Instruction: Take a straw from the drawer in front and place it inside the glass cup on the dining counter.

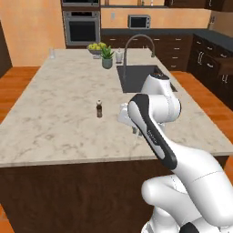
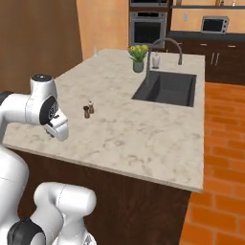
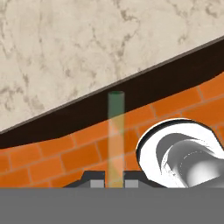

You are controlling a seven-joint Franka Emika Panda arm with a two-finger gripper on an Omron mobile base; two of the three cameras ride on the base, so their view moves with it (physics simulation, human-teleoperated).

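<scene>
In the hand view the straw [image 3: 116, 131], a thin pale stick with a greenish top, stands up from between the two finger tips; my gripper [image 3: 115, 181] is shut on it. Behind it run the dining counter's marble top [image 3: 87, 52], its dark edge and the brick floor. From the base cameras my gripper [image 1: 133, 129] [image 2: 52, 133] hangs over the near edge of the dining counter [image 1: 59, 118] [image 2: 143, 134], pointing down. The glass cup [image 1: 52, 53] [image 2: 95, 50] stands small and clear at the counter's far left corner, a long way from the gripper. The drawer is out of view.
A small dark shaker [image 1: 99, 108] [image 2: 86, 112] stands mid-counter, left of the hand. A black sink [image 1: 136, 77] [image 2: 167, 88] with an arched faucet, a potted plant [image 1: 107, 57], a fruit bowl [image 1: 96, 47] and a white soap bottle [image 1: 119, 55] occupy the far side.
</scene>
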